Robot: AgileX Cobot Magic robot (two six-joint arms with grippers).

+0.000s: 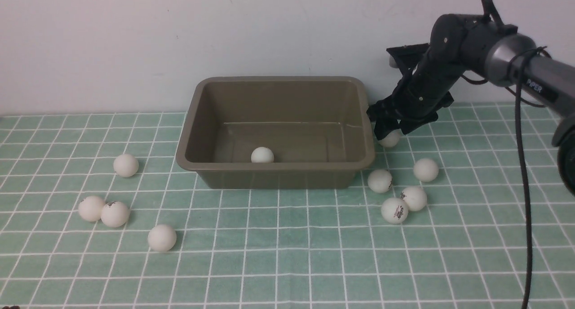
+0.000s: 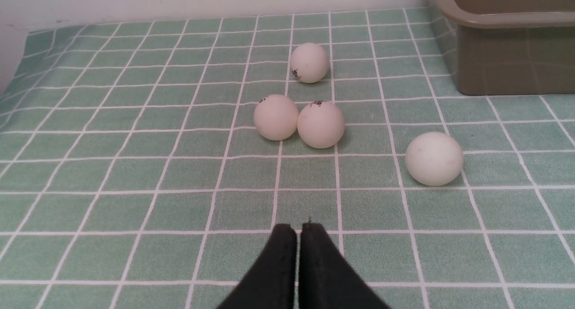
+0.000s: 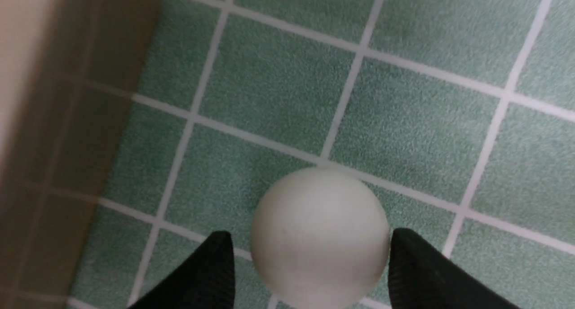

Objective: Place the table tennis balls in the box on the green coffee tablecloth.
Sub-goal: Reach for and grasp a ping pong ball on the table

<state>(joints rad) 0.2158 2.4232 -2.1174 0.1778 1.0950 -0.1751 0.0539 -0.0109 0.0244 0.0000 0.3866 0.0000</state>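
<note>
Olive box [image 1: 278, 176] holds ball [image 1: 262, 155]; left pincer [image 2: 298, 230] clenched, right pincer [image 3: 312, 234] released around second ball [image 1: 390, 140].

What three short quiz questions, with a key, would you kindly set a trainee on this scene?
1. True or false: the box is empty.
2. The left hand is: A open, B shut with nothing in it, C shut on a ball.
3. How many balls lie on the tablecloth to the robot's left of the box?
Key: 1 false, one ball lies inside; 2 B; 3 four.
</note>
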